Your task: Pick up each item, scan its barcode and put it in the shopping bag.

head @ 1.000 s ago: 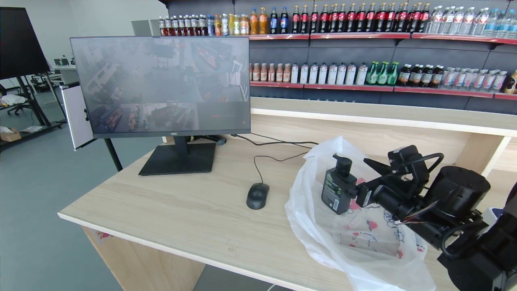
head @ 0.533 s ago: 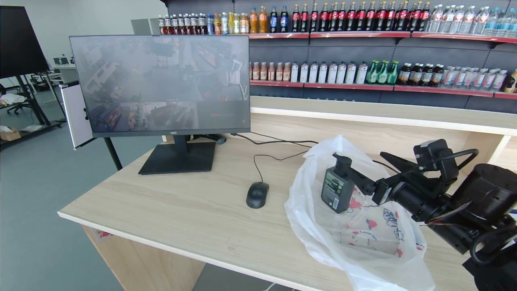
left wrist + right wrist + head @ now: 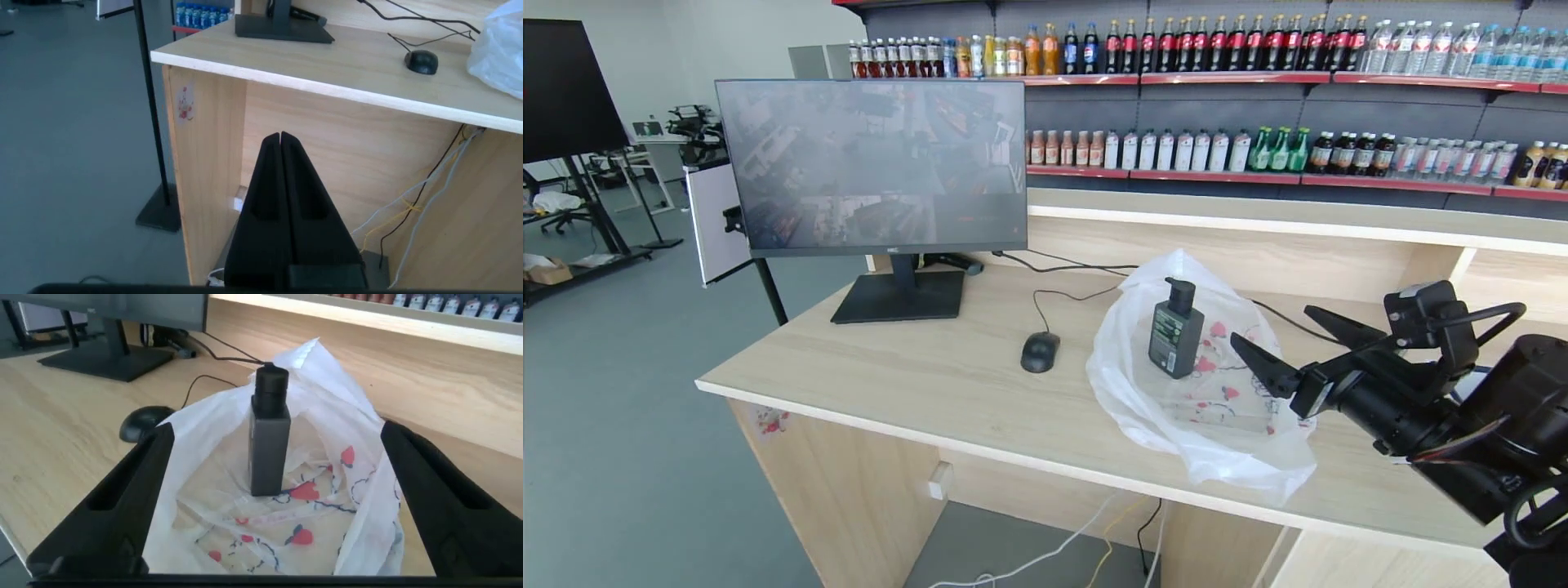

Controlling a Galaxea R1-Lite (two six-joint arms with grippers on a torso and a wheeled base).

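A dark pump bottle stands upright inside the white plastic shopping bag on the wooden counter. My right gripper is open, a little to the right of the bottle and clear of it. In the right wrist view the bottle rises from the bag ahead of the spread fingers. The bag's own printed plastic lies beneath the bottle. My left gripper is shut and holds nothing, low down in front of the counter's side panel.
A monitor on its stand sits at the counter's left, with a black mouse and its cable beside the bag. A raised wooden ledge runs along the back, with drink shelves behind it. Cables hang under the counter.
My right gripper has drawn back to the right. The bottle still stands in the bag. The head camera has pulled back.
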